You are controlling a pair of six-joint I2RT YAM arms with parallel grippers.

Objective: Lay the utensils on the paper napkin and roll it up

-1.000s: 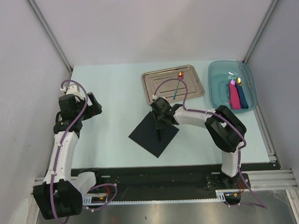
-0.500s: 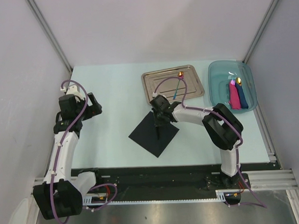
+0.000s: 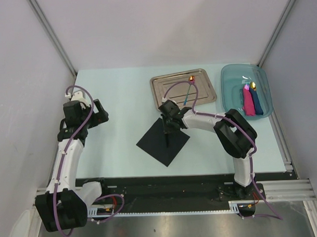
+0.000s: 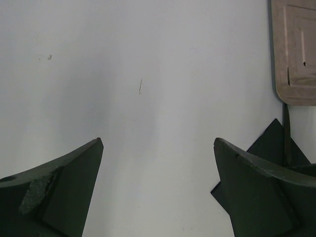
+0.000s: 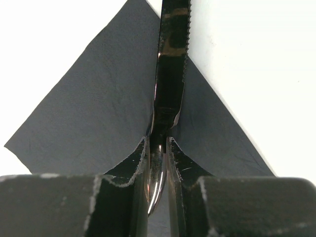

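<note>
- We see the right end effector pinching the dark knife over the black napkin, centre frame.
- The blue-handled utensil lies on the tray, upper centre.
- We find the left end effector spread, at left.

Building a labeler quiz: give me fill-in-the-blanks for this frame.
The right hand grips the dark knife over the ___ napkin. The left hand is ___ and empty. The utensil lying in the steel tray has a ___ handle.
Missing: black; open; blue.
</note>
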